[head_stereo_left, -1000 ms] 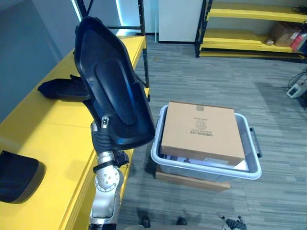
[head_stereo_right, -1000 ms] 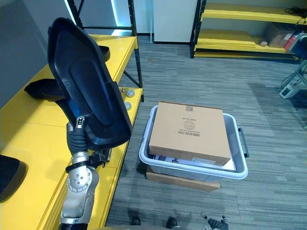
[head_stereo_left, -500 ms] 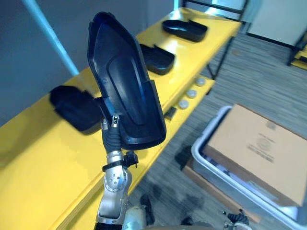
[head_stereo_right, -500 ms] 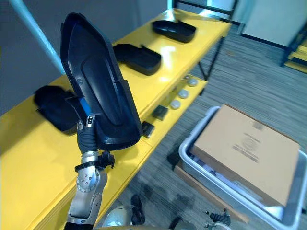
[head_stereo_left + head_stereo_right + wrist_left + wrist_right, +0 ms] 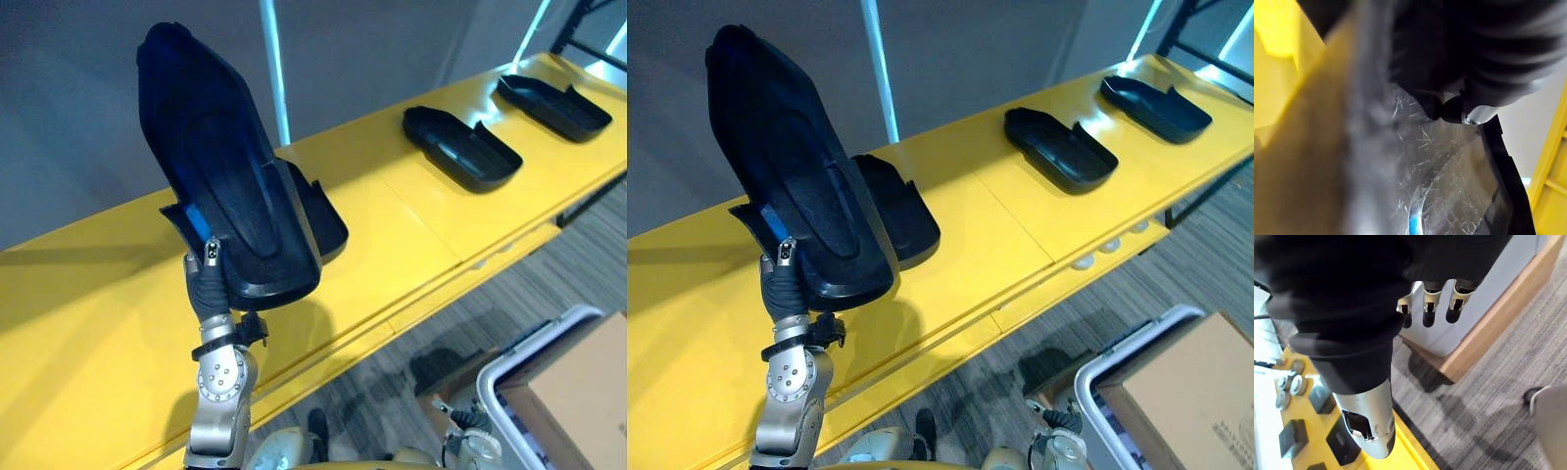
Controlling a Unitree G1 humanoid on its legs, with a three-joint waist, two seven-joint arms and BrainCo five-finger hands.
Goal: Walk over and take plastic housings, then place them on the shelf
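Your left hand (image 5: 207, 286) has its fingers clamped on the lower edge of a black plastic housing (image 5: 223, 186), held upright over the yellow shelf (image 5: 392, 230) at about ten o'clock in the head view. A second housing (image 5: 325, 217) lies on the shelf just behind it, a third housing (image 5: 461, 147) toward one o'clock and a fourth housing (image 5: 554, 92) toward two. Your right hand (image 5: 1429, 303) hangs above the floor (image 5: 1488, 382), fingers straight and loose, holding nothing. At five o'clock a grey bin (image 5: 485, 370) carries a cardboard box (image 5: 1195, 392).
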